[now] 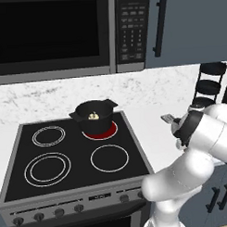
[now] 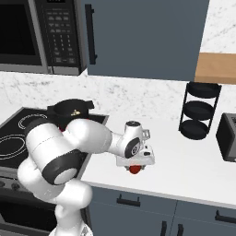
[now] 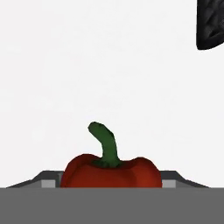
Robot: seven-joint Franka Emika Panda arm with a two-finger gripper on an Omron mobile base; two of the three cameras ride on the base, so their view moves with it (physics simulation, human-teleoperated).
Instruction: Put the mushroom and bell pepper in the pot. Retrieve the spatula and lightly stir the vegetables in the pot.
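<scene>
The red bell pepper point(image 3: 111, 171) with its green stem sits between my gripper's two fingers, touching both. My gripper point(image 2: 134, 166) hangs low over the white counter right of the stove, shut on the bell pepper point(image 2: 134, 169); I cannot tell whether the pepper is off the surface. The black pot point(image 1: 93, 117) stands on the glowing red back-right burner, and the tan mushroom point(image 1: 92, 116) lies inside it. The same pot point(image 2: 70, 109) and mushroom point(image 2: 73, 112) appear at the left of the right base view. The spatula's grey head point(image 1: 167, 117) peeks out on the counter behind my arm.
The stove point(image 1: 23, 137) has three unlit burner rings. A black tiered rack point(image 2: 199, 110) and a dark toaster point(image 2: 228, 137) stand on the counter point(image 2: 193, 161) to the right. A dark textured corner point(image 3: 211, 24) shows in the hand view. A microwave point(image 1: 47, 34) hangs above the stove.
</scene>
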